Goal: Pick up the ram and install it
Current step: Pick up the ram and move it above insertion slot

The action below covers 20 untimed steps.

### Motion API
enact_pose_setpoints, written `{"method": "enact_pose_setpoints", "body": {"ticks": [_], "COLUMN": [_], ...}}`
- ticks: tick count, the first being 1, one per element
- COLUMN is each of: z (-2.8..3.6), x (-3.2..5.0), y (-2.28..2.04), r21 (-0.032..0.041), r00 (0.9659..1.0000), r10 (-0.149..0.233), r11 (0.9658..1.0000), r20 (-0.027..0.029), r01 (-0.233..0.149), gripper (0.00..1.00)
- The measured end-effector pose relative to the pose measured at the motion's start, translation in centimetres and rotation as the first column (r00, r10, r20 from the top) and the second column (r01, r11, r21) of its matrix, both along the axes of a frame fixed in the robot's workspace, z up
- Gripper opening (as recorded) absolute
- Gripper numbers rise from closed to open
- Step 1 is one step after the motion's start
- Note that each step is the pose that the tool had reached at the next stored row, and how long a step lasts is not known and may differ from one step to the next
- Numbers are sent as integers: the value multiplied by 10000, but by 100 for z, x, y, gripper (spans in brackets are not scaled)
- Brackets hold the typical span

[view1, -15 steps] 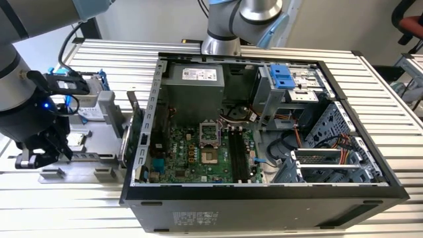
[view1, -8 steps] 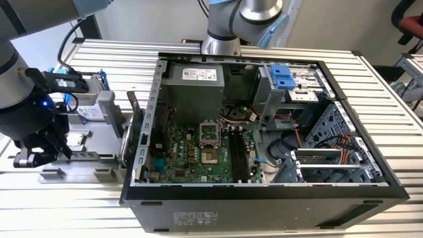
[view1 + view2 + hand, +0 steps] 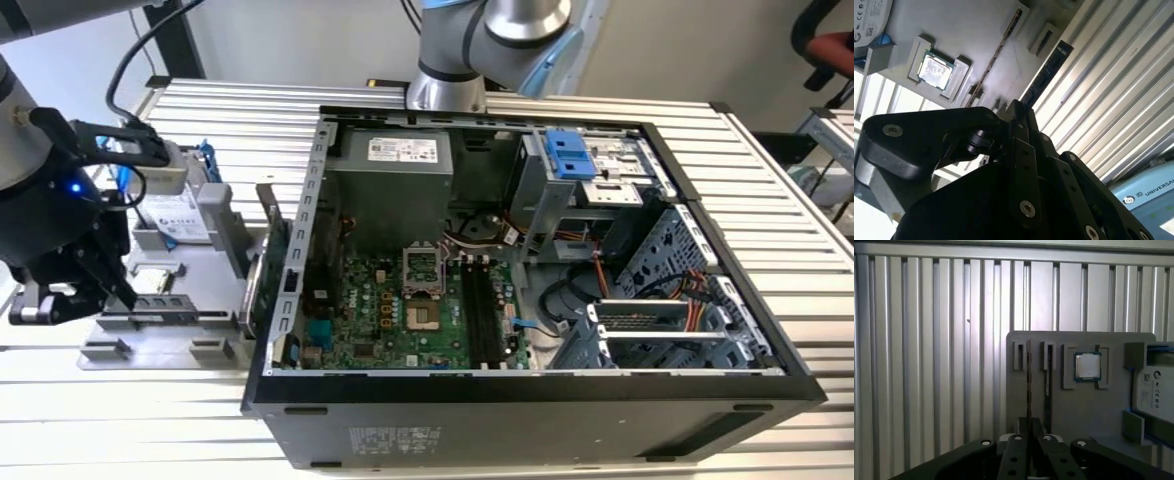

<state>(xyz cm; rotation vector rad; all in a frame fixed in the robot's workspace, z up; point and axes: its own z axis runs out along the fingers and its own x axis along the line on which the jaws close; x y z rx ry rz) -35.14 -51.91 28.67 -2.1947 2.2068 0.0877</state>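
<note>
Ram (image 3: 1029, 385) is held in the gripper, lifted out of its slot above the grey holder (image 3: 1079, 410), near the worktop's (image 3: 929, 365) edge at the exterior view's left. Gripper (image 3: 1030, 432) sits at the near end of the ram, in line with its long axis. It pinches the ram. Second stick (image 3: 1048, 385) stands just beside. The open computer case (image 3: 534, 390) is well apart, its side wall between.
</note>
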Motion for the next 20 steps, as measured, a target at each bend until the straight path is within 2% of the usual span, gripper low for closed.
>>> {"method": "enact_pose_setpoints", "body": {"ticks": [6, 20], "z": [206, 782], "x": [0, 0], "y": [0, 0], "r21": [-1, 0], "r00": [10000, 10000], "r10": [0, 0], "r11": [10000, 10000], "r20": [-2, 0], "r01": [0, 0], "gripper": [0, 0]}}
